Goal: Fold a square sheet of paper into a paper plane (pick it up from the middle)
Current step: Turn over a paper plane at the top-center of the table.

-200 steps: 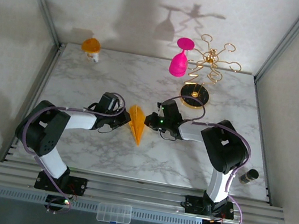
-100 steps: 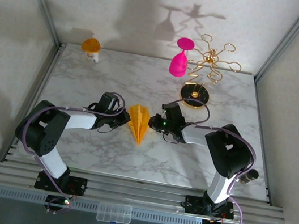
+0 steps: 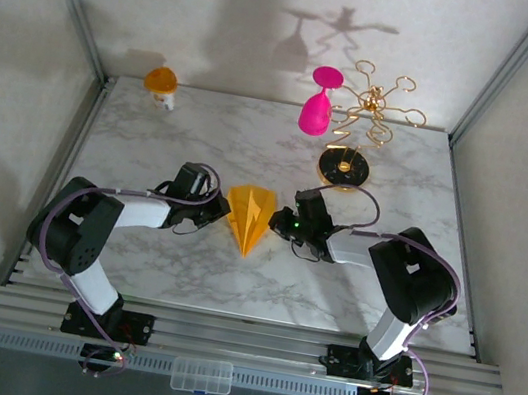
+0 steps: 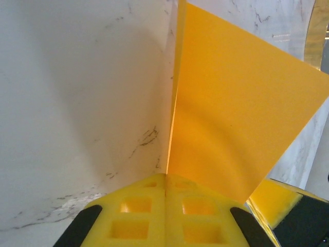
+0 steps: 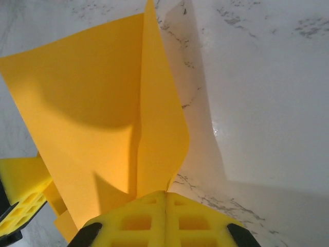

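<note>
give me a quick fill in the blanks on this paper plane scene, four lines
1. The plane lies with its tip pointing toward the ___ edge of the table.
2. The left tool and the right tool are both ___ on the plane.
3. The goblet at the rack is ___ in colour.
4. The cup stands at the table's far ___ corner.

Missing words: near; shut; pink; left
</note>
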Robot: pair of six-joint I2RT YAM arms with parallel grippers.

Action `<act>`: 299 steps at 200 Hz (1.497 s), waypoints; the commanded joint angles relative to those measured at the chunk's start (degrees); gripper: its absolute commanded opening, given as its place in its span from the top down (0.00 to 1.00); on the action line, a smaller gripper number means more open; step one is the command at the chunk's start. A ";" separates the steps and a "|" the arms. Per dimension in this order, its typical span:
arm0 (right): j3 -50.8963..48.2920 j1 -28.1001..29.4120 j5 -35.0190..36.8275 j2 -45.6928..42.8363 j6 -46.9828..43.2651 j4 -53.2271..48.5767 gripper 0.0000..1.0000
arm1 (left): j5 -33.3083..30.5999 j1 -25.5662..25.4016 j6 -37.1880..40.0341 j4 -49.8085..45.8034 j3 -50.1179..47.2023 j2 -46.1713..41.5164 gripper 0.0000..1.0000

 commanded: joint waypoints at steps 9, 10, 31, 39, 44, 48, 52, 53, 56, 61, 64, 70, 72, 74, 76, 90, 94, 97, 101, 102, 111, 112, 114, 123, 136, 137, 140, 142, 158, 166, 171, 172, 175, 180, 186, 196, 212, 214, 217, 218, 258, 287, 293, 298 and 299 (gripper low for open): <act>-0.55 -0.36 0.30 0.56 2.27 0.88 1.00 | -3.01 0.40 -2.91 -0.25 -1.63 -0.74 1.00; -0.55 -0.36 0.27 0.57 2.29 0.90 1.00 | -3.08 0.40 -2.96 -0.25 -1.65 -0.78 1.00; -0.29 -0.36 -0.02 1.10 2.56 0.50 1.00 | -3.67 0.41 -3.87 -0.25 -2.02 -0.59 1.00; -0.20 -0.34 -0.20 1.32 2.70 0.25 1.00 | -3.66 0.42 -4.04 -0.25 -1.91 -0.60 1.00; -0.12 -0.36 -0.34 1.47 2.75 0.04 1.00 | -3.60 0.40 -4.03 -0.18 -1.93 -0.59 1.00; -0.03 -0.32 -0.42 1.50 2.71 -0.02 1.00 | -3.52 0.40 -4.03 -0.17 -1.86 -0.60 1.00; 0.05 -0.36 -0.46 1.63 2.66 -0.05 1.00 | -3.37 0.40 -3.93 -0.24 -1.72 -0.65 1.00; 0.05 -0.36 -0.51 1.63 2.71 -0.04 1.00 | -3.34 0.44 -3.91 -0.25 -1.70 -0.61 1.00; 0.06 -0.35 -0.59 1.71 2.74 -0.04 1.00 | -3.17 0.53 -3.79 -0.29 -1.55 -0.65 1.00; 0.06 -0.36 -0.72 1.80 2.67 -0.04 1.00 | -2.98 0.41 -3.47 -0.46 -1.29 -0.69 1.00; 0.14 -0.36 -0.81 1.79 2.61 0.00 1.00 | -2.77 0.48 -3.28 -0.63 -1.12 -0.70 1.00; 0.23 -0.36 -1.17 1.88 2.45 0.05 1.00 | -2.47 0.46 -2.79 -0.92 -0.61 -0.92 1.00; 0.28 -0.36 -1.22 1.87 2.37 0.05 1.00 | -2.40 0.42 -2.60 -1.05 -0.46 -0.94 1.00; 0.36 -0.36 -1.29 1.87 2.26 0.11 1.00 | -2.37 0.47 -2.44 -1.22 -0.33 -1.12 1.00; 0.40 -0.36 -1.44 1.91 2.14 0.13 1.00 | -2.36 0.46 -2.30 -1.39 -0.17 -1.25 1.00; 1.06 -0.36 -2.29 2.22 1.24 0.05 1.00 | -2.13 0.44 -0.51 -3.11 1.18 -1.94 0.93; 1.23 -0.36 -2.74 2.32 0.97 0.05 1.00 | -2.05 0.40 0.22 -3.81 1.66 -2.12 0.92; 1.47 -0.36 -3.05 2.51 0.77 0.05 1.00 | -2.08 0.40 0.75 -4.42 2.05 -2.14 0.90; 1.69 -0.36 -3.35 2.72 0.53 0.00 1.00 | -2.08 0.40 1.45 -5.22 2.53 -2.21 0.89; 1.76 -0.36 -3.45 2.75 0.45 0.02 1.00 | -2.09 0.40 1.64 -5.46 2.67 -2.22 0.88; 2.39 -0.36 -4.02 3.25 0.00 -0.20 1.00 | -2.29 0.40 3.15 -7.19 3.68 -2.14 0.86; 2.46 -0.36 -4.04 3.28 -0.03 -0.21 1.00 | -2.37 0.40 3.32 -7.37 3.77 -2.14 0.85; 2.57 -0.36 -4.13 3.34 -0.10 -0.28 1.00 | -2.47 0.44 3.61 -7.63 4.00 -2.12 0.85; 2.95 -0.36 -4.42 3.66 -0.40 -0.31 1.00 | -2.94 0.45 4.80 -9.14 4.62 -2.12 0.82; 3.52 -0.36 -4.68 3.97 -0.75 -0.48 1.00 | -3.18 0.43 6.18 -10.58 5.47 -2.60 0.79; 3.55 -0.36 -4.72 3.99 -0.76 -0.48 1.00 | -3.21 0.42 6.24 -10.69 5.55 -2.63 0.79; 3.57 -0.36 -4.75 3.96 -0.77 -0.48 1.00 | -3.28 0.45 6.54 -10.99 5.73 -2.81 0.78; 3.64 -0.36 -4.77 4.02 -0.83 -0.48 1.00 | -3.38 0.41 6.61 -11.15 5.83 -3.04 0.78; 3.84 -0.36 -4.86 3.93 -0.85 -0.55 1.00 | -3.71 0.27 7.38 -12.04 6.28 -4.95 0.75; 3.84 -0.36 -4.93 3.92 -0.85 -0.65 1.00 | -4.04 -0.01 7.61 -12.47 6.41 -6.03 0.74; 3.85 -0.36 -4.88 3.83 -0.81 -0.67 1.00 | -4.41 -0.27 7.71 -12.89 6.49 -6.69 0.73; 3.85 -0.36 -4.87 3.83 -0.79 -0.66 1.00 | -4.52 -0.37 7.71 -12.94 6.50 -6.83 0.73; 3.84 -0.35 -4.90 3.83 -0.77 -0.68 1.00 | -4.81 -0.59 7.71 -13.34 6.57 -7.21 0.73; 3.76 -0.36 -4.87 3.79 -0.72 -0.73 1.00 | -5.38 -0.92 7.71 -14.05 6.72 -7.90 0.73; 3.83 -0.36 -4.92 3.72 -0.76 -0.83 1.00 | -6.13 -1.28 7.80 -14.86 6.93 -8.63 0.72; 3.76 -0.36 -4.78 3.67 -0.68 -0.99 1.00 | -7.38 -1.98 7.79 -15.98 7.18 -9.77 0.72; 3.68 -0.36 -4.80 3.65 -0.68 -1.01 1.00 | -7.87 -3.44 6.72 -15.87 7.29 -11.02 0.71; 3.67 -0.36 -4.78 3.59 -0.68 -1.05 1.00 | -7.88 -3.66 6.50 -15.71 7.29 -11.09 0.72; 3.71 -0.36 -4.78 3.61 -0.66 -1.09 1.00 | -7.89 -4.05 6.15 -15.54 7.30 -11.13 0.71; 3.69 -0.36 -4.77 3.59 -0.67 -1.09 1.00 | -7.84 -4.20 6.05 -15.54 7.30 -11.08 0.71; 3.62 -0.36 -4.67 3.77 -0.59 -1.23 1.00 | -9.81 -9.08 3.85 -15.69 9.34 -6.82 0.71; 3.71 -0.36 -4.77 4.09 -0.41 -1.21 1.00 | -12.47 -11.21 4.13 -17.79 11.39 -3.16 0.70; 3.66 -0.36 -4.79 4.04 -0.33 -1.11 1.00 | -13.29 -11.49 4.21 -18.39 11.81 -2.63 0.70; 3.66 -0.36 -4.77 4.07 -0.32 -1.10 1.00 | -13.80 -11.68 4.45 -18.90 12.06 -2.22 0.69; 3.66 -0.36 -4.77 4.08 -0.33 -1.10 1.00 | -13.88 -11.70 4.46 -19.07 12.09 -2.14 0.69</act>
